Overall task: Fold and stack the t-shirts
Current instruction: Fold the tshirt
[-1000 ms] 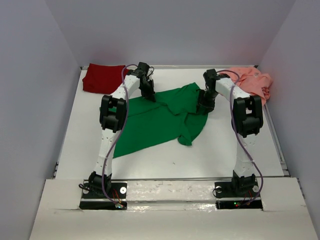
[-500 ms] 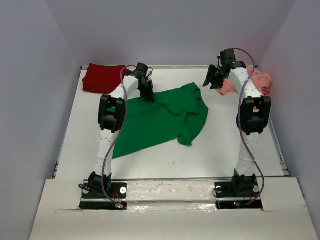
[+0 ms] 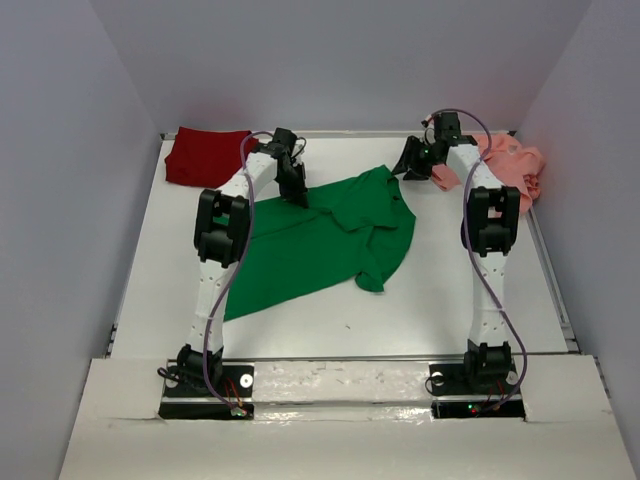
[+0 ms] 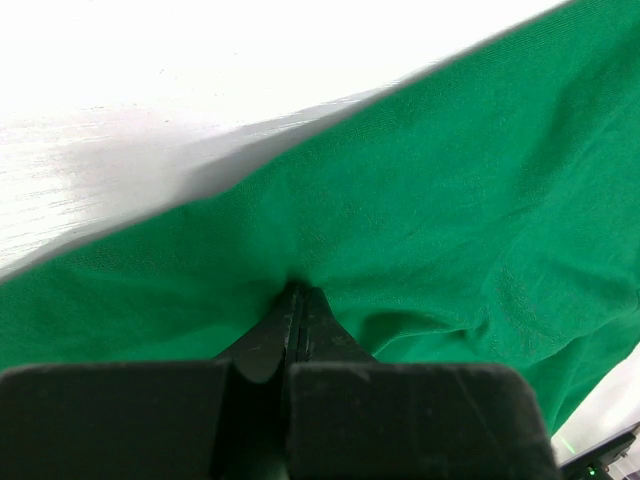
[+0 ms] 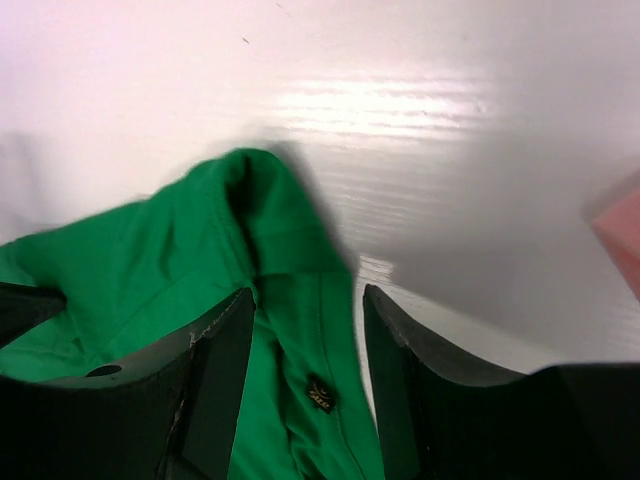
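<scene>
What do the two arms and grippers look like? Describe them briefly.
Both the left arm and right arm have white links, black joint housings and a loose purple cable. The left gripper and right gripper have matte black, wedge-shaped fingers.

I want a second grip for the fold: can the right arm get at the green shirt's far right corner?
Likely yes. The right fingers are open over that corner of the green shirt, nothing in between; the pink shirt lies off to the side.
</scene>
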`<move>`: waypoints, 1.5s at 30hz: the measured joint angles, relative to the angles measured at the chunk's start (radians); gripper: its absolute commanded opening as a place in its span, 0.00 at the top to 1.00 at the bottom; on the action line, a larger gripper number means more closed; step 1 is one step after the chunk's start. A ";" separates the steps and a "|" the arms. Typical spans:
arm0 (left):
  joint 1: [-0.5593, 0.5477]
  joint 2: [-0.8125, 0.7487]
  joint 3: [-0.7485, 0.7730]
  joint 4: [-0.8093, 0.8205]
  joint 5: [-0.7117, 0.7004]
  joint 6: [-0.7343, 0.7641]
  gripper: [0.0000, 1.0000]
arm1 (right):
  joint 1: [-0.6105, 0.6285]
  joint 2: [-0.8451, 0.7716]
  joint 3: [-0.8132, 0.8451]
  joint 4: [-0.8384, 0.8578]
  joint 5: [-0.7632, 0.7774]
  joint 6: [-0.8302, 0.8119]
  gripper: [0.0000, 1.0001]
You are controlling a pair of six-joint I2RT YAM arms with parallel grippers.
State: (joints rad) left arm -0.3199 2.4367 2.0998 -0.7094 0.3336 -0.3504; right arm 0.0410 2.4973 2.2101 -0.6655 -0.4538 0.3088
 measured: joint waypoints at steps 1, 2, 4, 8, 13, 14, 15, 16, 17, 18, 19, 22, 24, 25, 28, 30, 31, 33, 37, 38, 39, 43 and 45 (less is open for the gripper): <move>-0.001 0.000 0.000 0.000 -0.002 0.001 1.00 | 0.000 0.003 0.016 0.002 -0.008 0.000 0.46; -0.001 0.000 0.000 -0.001 -0.003 0.001 1.00 | 0.000 0.004 0.030 0.006 -0.015 0.001 0.46; -0.002 0.000 0.001 -0.002 -0.004 0.002 1.00 | 0.000 0.004 0.054 0.023 -0.030 0.001 0.46; -0.004 0.000 0.005 -0.009 -0.008 0.002 1.00 | 0.000 0.008 0.066 0.033 -0.047 0.005 0.46; -0.010 0.000 0.010 -0.028 -0.017 0.002 1.00 | 0.000 0.042 0.067 0.046 -0.067 0.008 0.46; -0.010 0.000 0.010 -0.029 -0.018 0.002 1.00 | 0.000 0.047 0.067 0.046 -0.068 0.008 0.46; -0.011 0.000 0.010 -0.032 -0.018 0.002 1.00 | 0.000 0.055 0.066 0.046 -0.068 0.008 0.46; -0.011 0.000 0.010 -0.033 -0.018 0.002 1.00 | 0.000 0.062 0.066 0.046 -0.069 0.008 0.46; -0.011 0.000 0.010 -0.034 -0.018 0.002 1.00 | 0.000 0.065 0.066 0.046 -0.070 0.008 0.46; -0.012 0.000 0.011 -0.035 -0.018 0.002 1.00 | 0.000 0.070 0.066 0.046 -0.074 0.010 0.48; -0.012 0.000 0.012 -0.037 -0.018 0.002 1.00 | 0.000 0.071 0.066 0.047 -0.076 0.008 0.49; -0.012 0.000 0.012 -0.042 -0.018 0.002 1.00 | 0.006 0.071 0.066 0.047 -0.077 0.006 0.72; -0.012 0.000 0.014 -0.045 -0.018 0.002 1.00 | 0.008 0.076 0.067 0.050 -0.078 0.012 0.94; -0.012 0.000 0.014 -0.046 -0.019 0.002 1.00 | 0.010 0.079 0.067 0.051 -0.078 0.014 1.00; -0.012 0.000 0.014 -0.049 -0.019 0.002 1.00 | 0.014 0.090 0.066 0.051 -0.079 0.022 1.00; -0.012 0.000 0.014 -0.051 -0.019 0.002 1.00 | 0.016 0.090 0.065 0.053 -0.078 0.024 1.00; -0.012 0.000 0.014 -0.051 -0.019 0.002 1.00 | 0.018 0.090 0.064 0.054 -0.077 0.024 1.00; -0.013 0.000 0.014 -0.051 -0.019 0.002 1.00 | 0.018 0.089 0.055 0.062 -0.076 0.024 1.00; -0.013 0.000 0.014 -0.051 -0.019 0.002 1.00 | 0.018 0.067 0.018 0.080 -0.046 0.027 1.00; -0.013 0.000 0.014 -0.051 -0.019 0.002 1.00 | 0.016 0.064 0.013 0.080 -0.040 0.028 1.00; -0.013 0.001 0.017 -0.052 -0.019 0.002 1.00 | 0.012 0.058 0.005 0.083 -0.028 0.028 1.00; -0.013 0.031 0.072 -0.085 -0.017 0.002 1.00 | 0.004 0.031 -0.036 0.082 0.005 0.032 1.00; -0.013 0.048 0.102 -0.096 -0.015 0.002 1.00 | -0.007 0.004 -0.072 0.077 0.029 0.031 1.00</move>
State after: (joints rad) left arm -0.3325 2.4844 2.2021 -0.8055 0.3187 -0.3485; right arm 0.0338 2.5015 2.1384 -0.5888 -0.4252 0.3401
